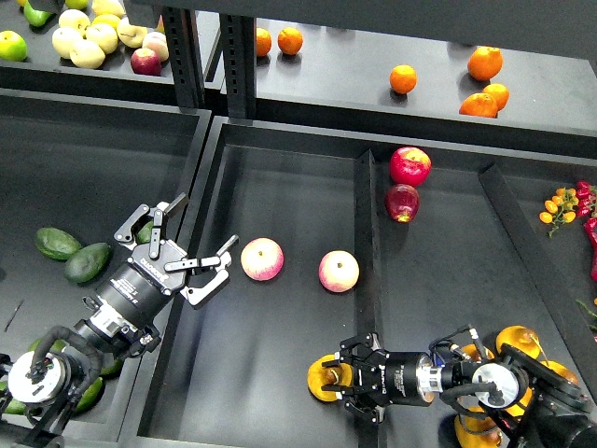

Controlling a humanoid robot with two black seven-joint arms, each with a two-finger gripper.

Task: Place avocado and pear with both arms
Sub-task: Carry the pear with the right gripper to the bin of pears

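My right gripper (pixel 338 380) comes in from the lower right and is shut on the pear (pixel 320 384), a yellow-orange fruit held low over the front of the middle bin (pixel 280 187). My left gripper (pixel 203 227) is open and empty over the wall between the left bin and the middle bin. Two dark green avocados (pixel 58 244) (pixel 89 262) lie in the left bin, to the left of that gripper. A bit of green shows behind the left gripper's upper finger (pixel 149 220); I cannot tell what it is.
Two pink-and-yellow apples (pixel 262 259) (pixel 339 271) lie in the middle bin right of the left gripper. Two red apples (pixel 409 165) lie to the right of a divider. More yellow-orange fruits (pixel 518 341) lie at the lower right. Oranges (pixel 403 78) sit on the back shelf.
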